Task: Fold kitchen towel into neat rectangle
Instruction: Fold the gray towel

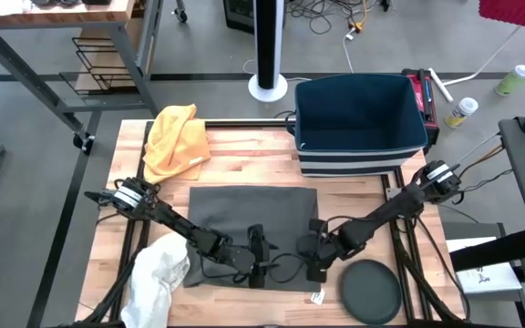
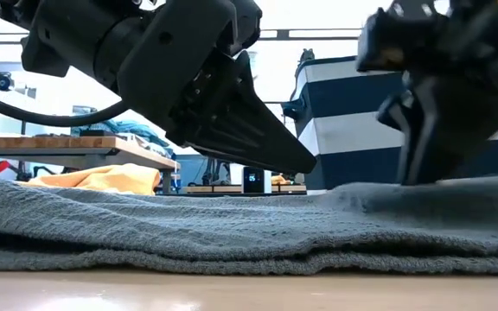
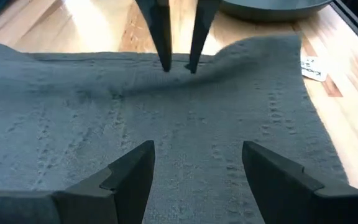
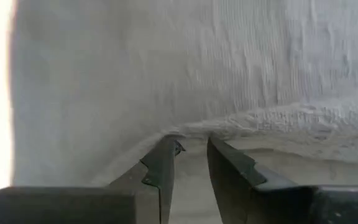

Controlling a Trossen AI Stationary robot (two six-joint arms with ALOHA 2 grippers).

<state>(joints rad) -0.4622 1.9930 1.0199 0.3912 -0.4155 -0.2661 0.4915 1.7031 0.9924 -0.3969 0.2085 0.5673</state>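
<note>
1. Grey towel (image 1: 253, 219) lies flat mid-table, in front of the striped bin (image 1: 358, 123).
2. Left gripper (image 1: 257, 264) hovers over towel's near edge, fingers (image 3: 132, 180) spread wide, holding nothing.
3. Right gripper (image 1: 315, 260) sits w/ tips at towel's near-right edge, fingers (image 4: 163, 165) narrowed; grip on cloth can't be told.
4. Yellow cloth (image 1: 176, 137) far-left, white cloth (image 1: 158, 273) near-left.

2 dark jointed arms, black cables, tapered blk fingers (image 3: 132, 180)
</note>
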